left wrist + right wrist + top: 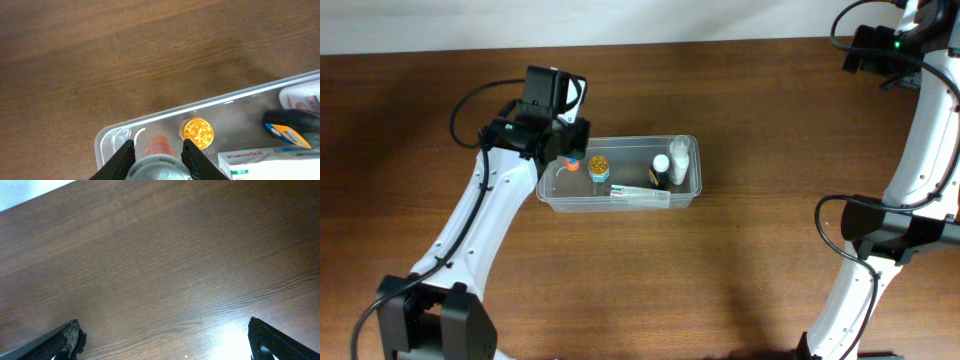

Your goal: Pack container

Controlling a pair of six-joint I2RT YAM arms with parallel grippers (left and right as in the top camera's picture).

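Closest to the lens in the left wrist view sits the left gripper (158, 145), its two dark fingers (122, 161) pressed against either side of a small orange-capped bottle (159, 146) whose grey body fills the gap between them, so we read it as pinched. From overhead we see that bottle (572, 163) at the left end of the container (620, 141), the clear tub lying lengthwise near the middle of the wooden table (770, 120), a little left of centre. Just beside the held bottle, inside the tub, stands a gold-lidded jar (598, 165) (its shiny top (198, 131) is plain from the wrist). Toward the right end we find a dark bottle (661, 172) with a white cap and, touching or nearly touching it, a white bottle (679, 158). A long white box (642, 195) lies flat along the tub's near wall; in the wrist view its red lettering (260, 160) shows. The tub's rim (210, 105) runs diagonally across that view. Well apart, the right gripper (165, 327) has its fingers spread wide over bare wood, nothing between them.
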